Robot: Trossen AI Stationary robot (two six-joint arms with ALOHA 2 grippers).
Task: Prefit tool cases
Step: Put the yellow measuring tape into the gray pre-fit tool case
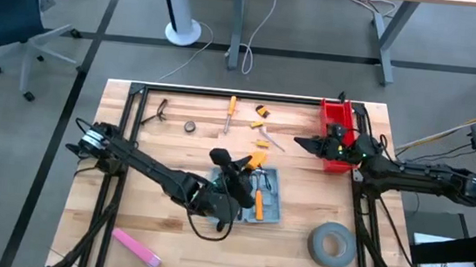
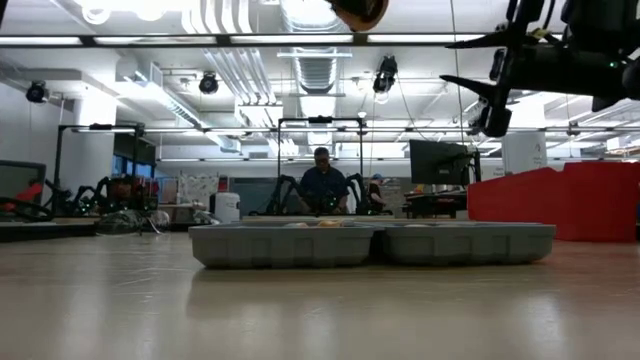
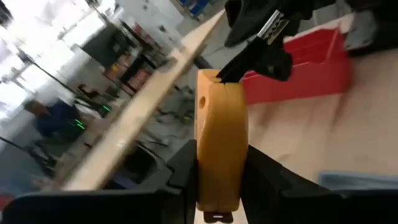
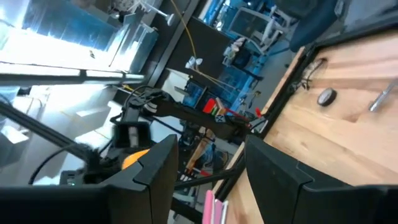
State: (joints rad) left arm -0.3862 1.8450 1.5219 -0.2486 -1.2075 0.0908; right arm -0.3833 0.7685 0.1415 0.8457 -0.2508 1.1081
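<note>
The blue-grey tool case (image 1: 268,198) lies open on the table's middle with orange tools in its recesses; in the low view its two halves (image 2: 370,242) rest flat on the wood. My left gripper (image 1: 248,163) is above the case, shut on a flat orange tool (image 3: 221,134). That tool also shows at the low view's top edge (image 2: 360,10). My right gripper (image 1: 303,143) hangs open in the air beside the red bin (image 1: 339,134), its fingers pointing toward the left gripper; its tips (image 3: 233,71) stand close to the orange tool's far end. My left gripper pinches the orange tool between its two fingers (image 3: 186,165), one on each flat side, at the tool's near end (image 3: 217,193). The tool sticks out beyond the fingers toward the right gripper, its end with a small hole (image 3: 202,101) farthest out. It is lifted clear above the case.
A grey tape roll (image 1: 332,245) and a pink object (image 1: 135,248) lie near the table's near edge. An orange screwdriver (image 1: 230,113), small orange pieces (image 1: 262,111) and another tool (image 1: 265,140) lie toward the far side. A person sits in the room beyond (image 2: 322,180).
</note>
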